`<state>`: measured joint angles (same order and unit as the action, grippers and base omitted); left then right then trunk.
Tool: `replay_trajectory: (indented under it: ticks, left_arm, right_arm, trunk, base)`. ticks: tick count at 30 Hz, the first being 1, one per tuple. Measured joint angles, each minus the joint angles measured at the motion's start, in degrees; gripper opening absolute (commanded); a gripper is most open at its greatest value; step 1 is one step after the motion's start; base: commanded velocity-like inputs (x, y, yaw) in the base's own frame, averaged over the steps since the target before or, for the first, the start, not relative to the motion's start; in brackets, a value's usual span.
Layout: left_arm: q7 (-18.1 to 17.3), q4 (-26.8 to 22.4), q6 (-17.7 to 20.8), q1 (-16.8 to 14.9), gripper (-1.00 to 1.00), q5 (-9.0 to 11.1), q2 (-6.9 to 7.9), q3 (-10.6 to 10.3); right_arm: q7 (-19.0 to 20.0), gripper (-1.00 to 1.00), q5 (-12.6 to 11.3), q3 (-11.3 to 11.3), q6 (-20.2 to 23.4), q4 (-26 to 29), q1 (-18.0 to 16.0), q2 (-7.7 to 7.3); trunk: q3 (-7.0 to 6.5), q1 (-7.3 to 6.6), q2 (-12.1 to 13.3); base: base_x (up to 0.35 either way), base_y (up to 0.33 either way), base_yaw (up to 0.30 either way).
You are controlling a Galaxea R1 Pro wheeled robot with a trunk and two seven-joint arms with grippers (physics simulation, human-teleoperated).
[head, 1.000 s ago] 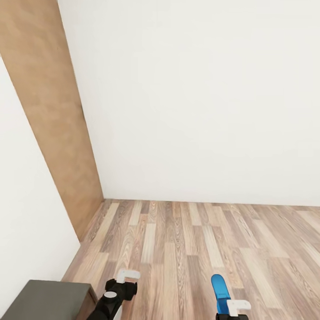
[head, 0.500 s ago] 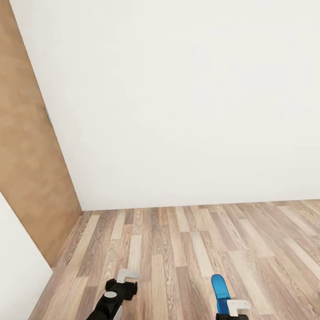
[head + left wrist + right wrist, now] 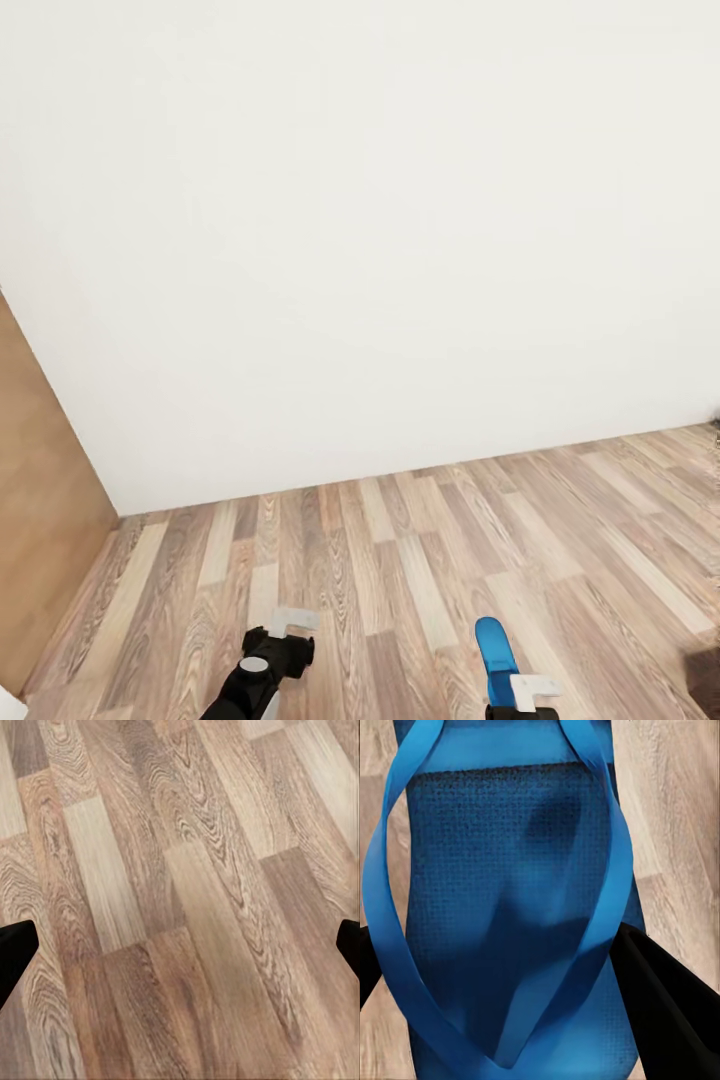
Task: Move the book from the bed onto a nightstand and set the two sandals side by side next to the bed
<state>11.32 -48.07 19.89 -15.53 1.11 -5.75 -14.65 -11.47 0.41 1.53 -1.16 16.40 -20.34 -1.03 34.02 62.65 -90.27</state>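
Where wall (image 3: 380, 230) meets floor (image 3: 420, 560), bare planks.

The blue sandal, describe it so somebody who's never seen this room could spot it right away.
Start at the big white wall and come down across the wood-plank floor to the near edge of the head view. There the right gripper holds a flat flip-flop, the blue sandal, sticking out ahead of it. Its bright blue sole and straps stand out; the left gripper is open and holds nothing.
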Motion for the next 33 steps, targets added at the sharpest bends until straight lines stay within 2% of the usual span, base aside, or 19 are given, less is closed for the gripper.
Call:
replay_trajectory:
  ticks: [12,33]
  left_arm:
    - [0.00,0.00,-0.06,0.01,1.00,0.02,0.00,-0.12]
    - [0.00,0.00,-0.15,0.02,1.00,0.01,0.00,-0.19]
  right_arm:
    - [0.00,-1.00,0.00,0.00,0.00,0.00,0.00,-0.08]
    - [-0.01,-1.00,-0.07,0.00,0.00,0.01,0.00,-0.19]
  trunk:
    - [0.00,0.02,0.00]
    - [0.00,0.03,0.00]
  base:
    - [0.264,0.000,-0.274]
    - [0.017,0.000,-0.275]
